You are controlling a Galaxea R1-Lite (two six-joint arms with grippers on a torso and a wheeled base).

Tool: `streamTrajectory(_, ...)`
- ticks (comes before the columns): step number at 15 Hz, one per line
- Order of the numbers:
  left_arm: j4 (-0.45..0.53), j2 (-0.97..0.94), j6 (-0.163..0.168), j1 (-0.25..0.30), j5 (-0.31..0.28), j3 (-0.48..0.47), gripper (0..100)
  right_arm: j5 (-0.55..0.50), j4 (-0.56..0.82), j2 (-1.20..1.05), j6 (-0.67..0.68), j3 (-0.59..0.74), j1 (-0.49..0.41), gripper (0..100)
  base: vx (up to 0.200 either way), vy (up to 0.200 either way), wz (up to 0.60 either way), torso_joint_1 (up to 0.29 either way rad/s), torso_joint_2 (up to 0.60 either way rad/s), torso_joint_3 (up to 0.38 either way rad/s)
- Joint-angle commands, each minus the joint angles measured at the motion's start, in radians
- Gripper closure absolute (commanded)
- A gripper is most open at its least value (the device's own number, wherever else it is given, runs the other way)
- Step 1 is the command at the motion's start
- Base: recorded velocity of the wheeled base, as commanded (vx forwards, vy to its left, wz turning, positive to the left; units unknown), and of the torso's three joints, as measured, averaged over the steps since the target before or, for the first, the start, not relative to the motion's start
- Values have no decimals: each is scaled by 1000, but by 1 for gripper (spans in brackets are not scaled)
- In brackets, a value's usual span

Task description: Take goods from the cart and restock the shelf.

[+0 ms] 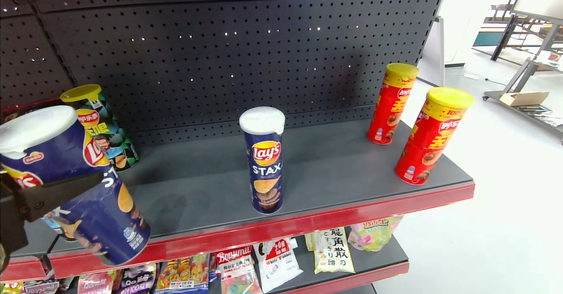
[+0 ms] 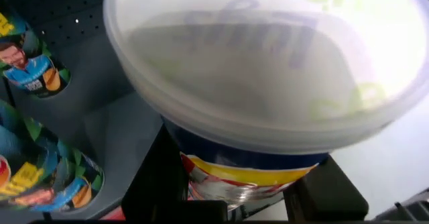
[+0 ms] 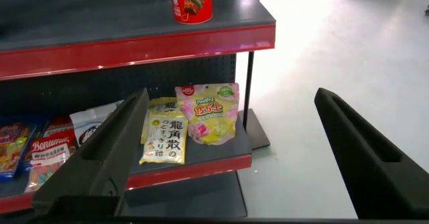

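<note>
The left gripper (image 2: 238, 197) is clamped around the middle of a dark blue cylindrical crisp can with a translucent white plastic lid (image 1: 70, 170). It holds the can at the lower left of the head view, tilted so that the lid leans toward the upper left and the base hangs out over the red front edge (image 1: 308, 221) of the dark grey metal shelf (image 1: 334, 170). A matching blue can (image 1: 265, 162) stands upright at the centre of the shelf. A teal patterned can with a yellow lid (image 1: 103, 129) stands just behind the held one, and two red cans with yellow lids (image 1: 391, 104) (image 1: 433, 135) stand at the right. The right gripper (image 3: 231, 96) hangs with its fingers apart and nothing between them, facing the lower shelf of sweet bags (image 3: 208, 113). The main risk is letting go too soon. With the base out past the lip and the can off vertical, it would likely tip or drop to the floor. It probably needs to be righted and carried inward first. Swinging it upright could also knock over the teal can close behind. The smooth round wall may slip or twist in the grip.
</note>
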Motion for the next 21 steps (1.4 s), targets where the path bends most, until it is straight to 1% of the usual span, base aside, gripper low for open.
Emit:
streamTrajectory(1,-81,139,4,-12,1,-26,100,0,0,2,0,0,1,0,0,0,0,0,0,0)
streamTrajectory(2,-141,190,4,-18,1,-29,100,0,0,2,0,0,1,0,0,0,0,0,0,0)
streamTrajectory(3,-261,264,2,-20,2,-32,100,0,0,2,0,0,0,0,0,0,0,0,0,0)
streamTrajectory(4,-341,311,-1,-32,-1,-34,100,0,0,2,0,0,0,0,0,0,0,0,0,0)
streamTrajectory(5,-358,325,-2,-41,-2,-32,100,0,0,2,0,0,1,0,0,0,0,0,0,0)
streamTrajectory(6,-370,350,-14,-61,-10,-32,100,0,0,2,0,0,1,0,0,0,0,0,0,0)
streamTrajectory(7,-376,382,-19,-66,-8,-44,100,0,0,2,0,-2,0,0,0,0,0,0,0,0)
streamTrajectory(10,-388,483,-30,-72,-4,-129,100,0,2,2,0,0,1,0,0,0,0,0,0,0)
streamTrajectory(11,-388,509,-30,-83,-2,-142,100,0,2,2,0,0,0,0,0,0,0,0,0,0)
streamTrajectory(12,-388,534,-28,-115,1,-161,100,0,0,2,0,0,1,0,0,0,0,0,0,0)
streamTrajectory(13,-390,564,-24,-149,18,-185,100,0,0,2,0,0,1,0,0,0,0,0,0,0)
streamTrajectory(15,-390,636,-27,-199,104,-265,100,0,0,2,0,0,1,0,0,0,0,0,0,0)
streamTrajectory(16,-390,636,-27,-199,104,-265,100,0,0,2,0,0,1,0,0,0,0,0,0,0)
streamTrajectory(17,-394,687,-27,-212,128,-319,100,0,0,2,0,0,1,0,0,0,0,0,0,0)
streamTrajectory(19,-456,748,-27,-224,130,-362,100,0,2,2,0,0,0,0,0,0,0,0,0,0)
streamTrajectory(20,-479,787,-28,-242,147,-389,100,0,0,2,0,0,0,0,0,0,0,0,0,0)
streamTrajectory(21,-482,802,-30,-253,160,-406,100,0,0,2,0,0,1,0,0,0,0,0,0,0)
